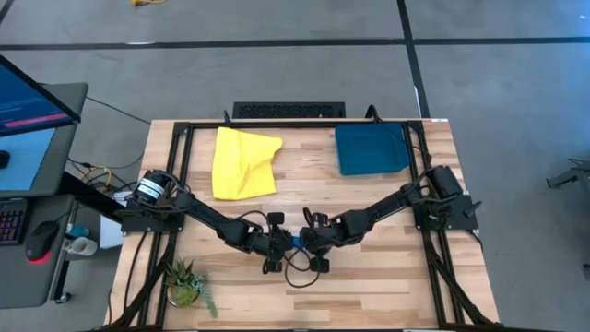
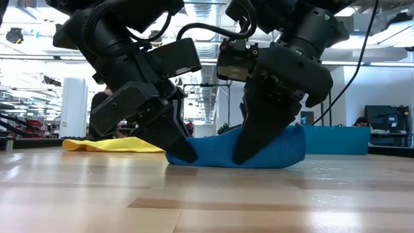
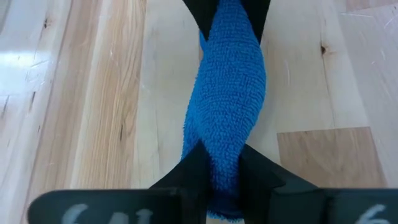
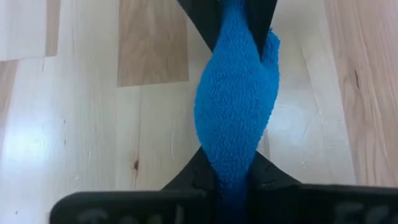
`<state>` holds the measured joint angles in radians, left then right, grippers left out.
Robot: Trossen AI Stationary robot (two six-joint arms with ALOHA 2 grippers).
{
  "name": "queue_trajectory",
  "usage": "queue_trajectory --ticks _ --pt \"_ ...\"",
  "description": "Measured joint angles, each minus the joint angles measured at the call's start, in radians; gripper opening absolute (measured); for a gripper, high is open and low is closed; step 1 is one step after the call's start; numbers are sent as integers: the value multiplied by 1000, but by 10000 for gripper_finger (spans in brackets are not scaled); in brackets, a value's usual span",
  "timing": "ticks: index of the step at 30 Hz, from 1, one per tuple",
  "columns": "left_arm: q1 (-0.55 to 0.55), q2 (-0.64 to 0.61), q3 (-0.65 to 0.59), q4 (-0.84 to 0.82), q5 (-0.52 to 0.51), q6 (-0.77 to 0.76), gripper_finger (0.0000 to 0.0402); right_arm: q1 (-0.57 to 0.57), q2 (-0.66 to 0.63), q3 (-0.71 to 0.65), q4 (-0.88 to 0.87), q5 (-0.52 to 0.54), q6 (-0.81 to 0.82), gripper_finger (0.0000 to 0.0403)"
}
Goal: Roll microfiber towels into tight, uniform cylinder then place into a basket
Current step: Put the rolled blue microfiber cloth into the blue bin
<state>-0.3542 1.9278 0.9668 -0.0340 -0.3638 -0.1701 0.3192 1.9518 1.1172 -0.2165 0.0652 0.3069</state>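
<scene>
The left pincer [image 1: 279, 245] is pinching one end of the rolled blue towel [image 2: 272, 150], and the right pincer [image 1: 309, 243] is pinching the other end, the two meeting at the middle of the bench [image 1: 369, 290] toward its near edge. The blue towel is lying on the wood between them as a short, twisted roll. The yellow towel [image 1: 243, 163] is lying nearly flat at the far left, and the teal basket [image 1: 371, 149] is sitting at the far right.
</scene>
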Motion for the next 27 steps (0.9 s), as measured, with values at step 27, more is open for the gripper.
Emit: queue_trajectory --ticks 27 --pt "-32 -306 -164 -17 -2 -100 199 0 -104 -5 -266 23 -55 45"
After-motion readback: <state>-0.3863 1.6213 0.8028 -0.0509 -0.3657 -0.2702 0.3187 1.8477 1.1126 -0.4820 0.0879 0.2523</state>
